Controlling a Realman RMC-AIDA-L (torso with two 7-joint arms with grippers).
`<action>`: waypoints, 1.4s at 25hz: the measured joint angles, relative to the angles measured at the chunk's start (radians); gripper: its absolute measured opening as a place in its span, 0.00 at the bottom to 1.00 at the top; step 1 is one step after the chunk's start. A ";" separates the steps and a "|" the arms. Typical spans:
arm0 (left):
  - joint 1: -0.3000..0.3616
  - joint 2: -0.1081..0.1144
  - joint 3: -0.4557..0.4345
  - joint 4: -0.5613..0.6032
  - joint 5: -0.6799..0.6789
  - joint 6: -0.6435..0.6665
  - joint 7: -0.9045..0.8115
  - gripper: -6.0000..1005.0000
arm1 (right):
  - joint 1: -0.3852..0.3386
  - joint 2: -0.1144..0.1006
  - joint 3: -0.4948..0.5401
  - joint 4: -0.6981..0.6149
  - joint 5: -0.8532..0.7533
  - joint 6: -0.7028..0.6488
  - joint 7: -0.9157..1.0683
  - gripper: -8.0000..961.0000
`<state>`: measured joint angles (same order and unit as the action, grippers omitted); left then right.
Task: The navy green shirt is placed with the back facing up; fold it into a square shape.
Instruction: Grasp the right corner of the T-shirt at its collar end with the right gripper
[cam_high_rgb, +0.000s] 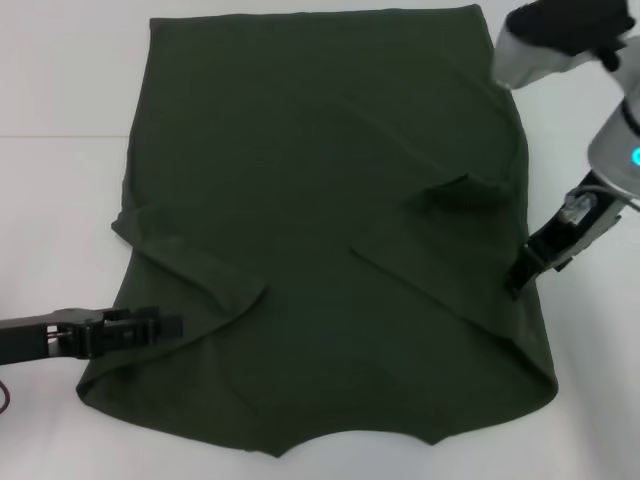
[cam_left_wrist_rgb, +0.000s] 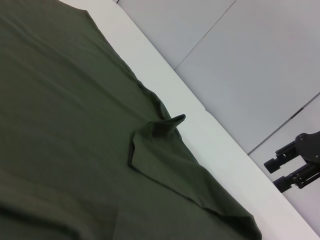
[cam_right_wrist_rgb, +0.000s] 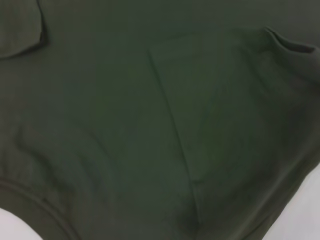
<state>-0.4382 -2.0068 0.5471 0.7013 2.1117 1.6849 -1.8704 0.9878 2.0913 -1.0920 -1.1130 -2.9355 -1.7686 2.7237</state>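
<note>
The navy green shirt (cam_high_rgb: 320, 220) lies spread flat on the white table, collar toward me and hem at the far side. Both sleeves are folded inward onto the body, the left sleeve (cam_high_rgb: 205, 275) and the right sleeve (cam_high_rgb: 455, 190). My left gripper (cam_high_rgb: 160, 326) lies low and level at the shirt's near left edge, pointing in over the fabric. My right gripper (cam_high_rgb: 518, 280) points down at the shirt's right edge, its tip well above the fabric. The right wrist view is filled with the shirt (cam_right_wrist_rgb: 160, 120) and the left wrist view looks across the shirt (cam_left_wrist_rgb: 75, 125) to its folded right sleeve (cam_left_wrist_rgb: 157, 132).
White table (cam_high_rgb: 60, 120) shows around the shirt on the left, right and near corners. In the left wrist view the table's edge (cam_left_wrist_rgb: 210, 130) runs beyond the shirt, with grey floor past it and my right gripper's black open fingers (cam_left_wrist_rgb: 297, 162) there.
</note>
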 joint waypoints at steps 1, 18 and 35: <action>0.003 0.000 -0.001 0.000 0.000 0.001 0.000 0.70 | 0.001 0.002 -0.019 0.007 0.001 0.007 0.011 0.74; 0.017 -0.007 -0.003 -0.002 0.001 -0.001 0.029 0.69 | -0.007 0.006 -0.047 0.235 0.011 0.175 0.120 0.73; 0.019 -0.010 0.004 -0.005 0.010 0.005 0.054 0.69 | -0.001 0.006 -0.057 0.344 0.009 0.310 0.147 0.73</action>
<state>-0.4191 -2.0167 0.5508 0.6964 2.1214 1.6896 -1.8164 0.9869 2.0968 -1.1489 -0.7689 -2.9261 -1.4583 2.8707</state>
